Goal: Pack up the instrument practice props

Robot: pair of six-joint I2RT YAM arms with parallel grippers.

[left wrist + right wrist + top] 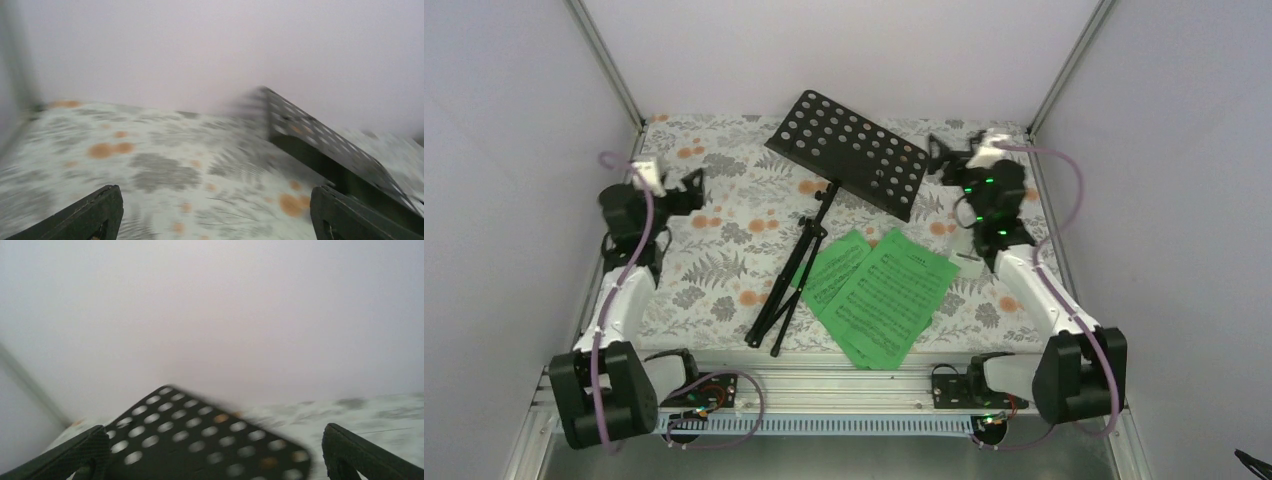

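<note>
The black music stand lies on the floral cloth, its round-holed desk point(849, 150) raised at the back centre and its folded tripod legs point(786, 292) pointing toward me. Bright green sheet-music pages point(882, 292) lie overlapped right of the legs. A small white object point(969, 264), perhaps the metronome, shows beside the right arm, mostly hidden. My left gripper point(696, 190) is open and empty, left of the desk, which shows blurred in the left wrist view point(320, 145). My right gripper point(939, 155) is open at the desk's right edge; the desk point(200, 440) lies beyond its fingers point(75, 455).
White walls and metal corner posts point(609, 70) close in the left, back and right sides. The arm bases stand on a metal rail point(844, 385) at the near edge. The floral cloth point(714, 270) covers the table.
</note>
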